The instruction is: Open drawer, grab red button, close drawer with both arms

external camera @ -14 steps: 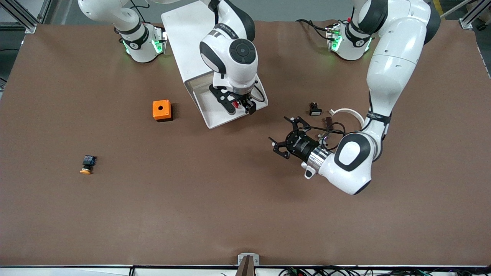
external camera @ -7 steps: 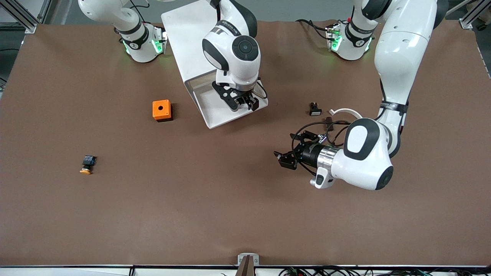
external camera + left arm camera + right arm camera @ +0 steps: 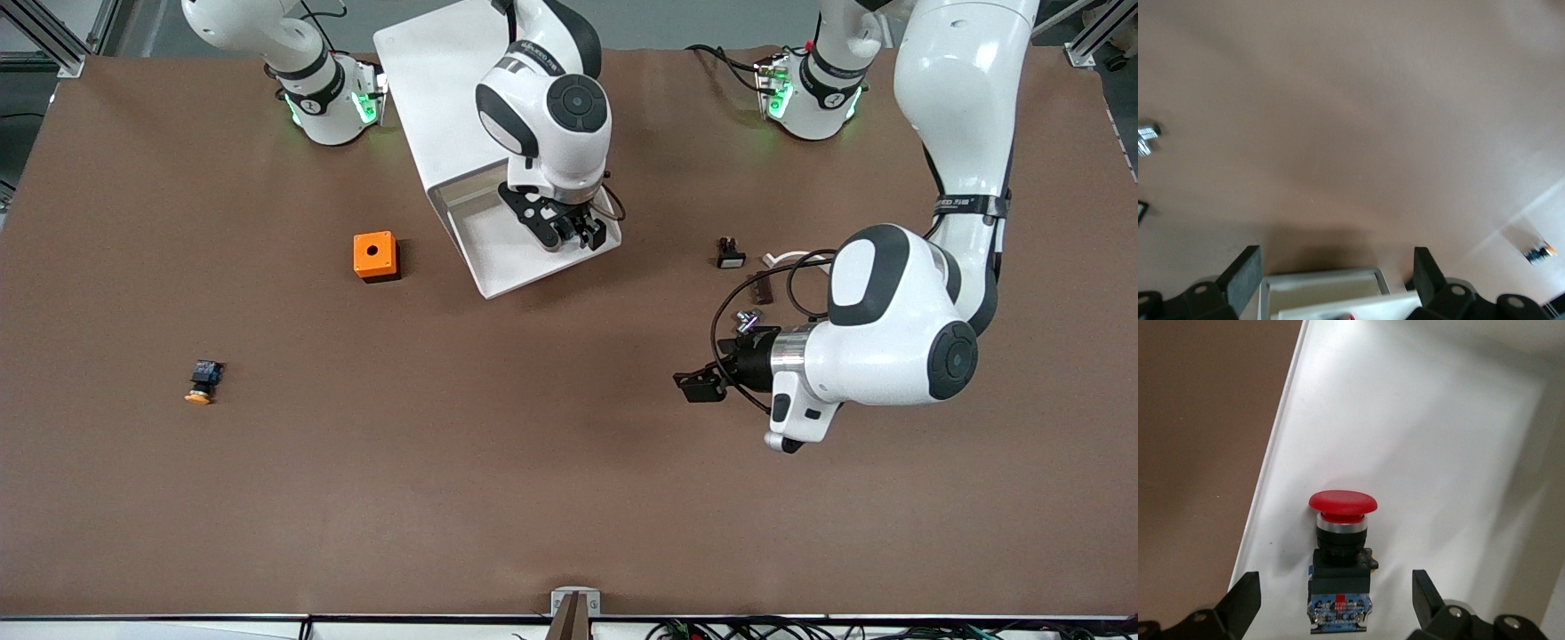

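Your right gripper (image 3: 578, 233) hangs inside the pulled-out drawer (image 3: 507, 258) of the white cabinet (image 3: 427, 80), jaws spread wide. In the right wrist view the red-capped button (image 3: 1340, 563) lies on the white drawer floor (image 3: 1418, 440) between the two fingers (image 3: 1245, 600), touching neither, its cap pointing away from the camera and close to the drawer's side wall. In the front view the gripper hides the button.

Your left gripper (image 3: 700, 387) is over bare desk (image 3: 533, 498), at about 4 o'clock from the drawer and well apart from it. Its wrist view shows the jaws wide with nothing between them, aimed toward the drawer.

An orange box with a hole (image 3: 374, 255) sits at 9 o'clock from the drawer. An orange-capped button (image 3: 203, 380) lies at about 7 o'clock from that box, toward the right arm's end. A small black part (image 3: 730, 253) lies at 3 o'clock from the drawer.
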